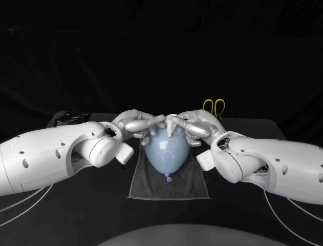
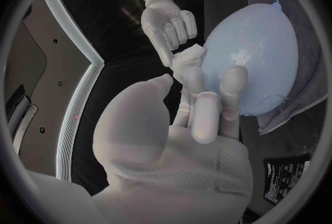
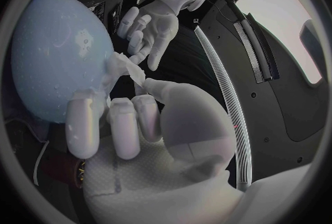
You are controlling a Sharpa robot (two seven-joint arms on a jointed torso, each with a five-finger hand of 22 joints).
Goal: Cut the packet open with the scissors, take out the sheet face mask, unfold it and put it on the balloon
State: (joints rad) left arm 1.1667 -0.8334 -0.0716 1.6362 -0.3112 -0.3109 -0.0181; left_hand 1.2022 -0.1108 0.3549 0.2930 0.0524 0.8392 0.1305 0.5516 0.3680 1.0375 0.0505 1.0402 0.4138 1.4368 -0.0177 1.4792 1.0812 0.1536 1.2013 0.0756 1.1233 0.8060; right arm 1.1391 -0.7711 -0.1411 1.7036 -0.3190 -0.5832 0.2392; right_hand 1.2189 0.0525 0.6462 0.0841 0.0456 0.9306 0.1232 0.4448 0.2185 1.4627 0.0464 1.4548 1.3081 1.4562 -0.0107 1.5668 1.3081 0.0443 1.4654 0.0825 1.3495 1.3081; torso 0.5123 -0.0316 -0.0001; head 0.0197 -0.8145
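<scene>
A dark grey cloth [image 1: 187, 187] is spread flat on the black table [image 1: 257, 125], midway between its left and right edges and reaching toward the near edge. Yellow-handled scissors [image 1: 214, 106] stand upright at the far edge, right of the middle. A dark packet [image 1: 71, 118] is placed near the far left corner.

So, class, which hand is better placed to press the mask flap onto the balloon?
The right hand, narrowly: its thumb touches the mask flap; the left hand's fingers rest on the balloon.
</scene>
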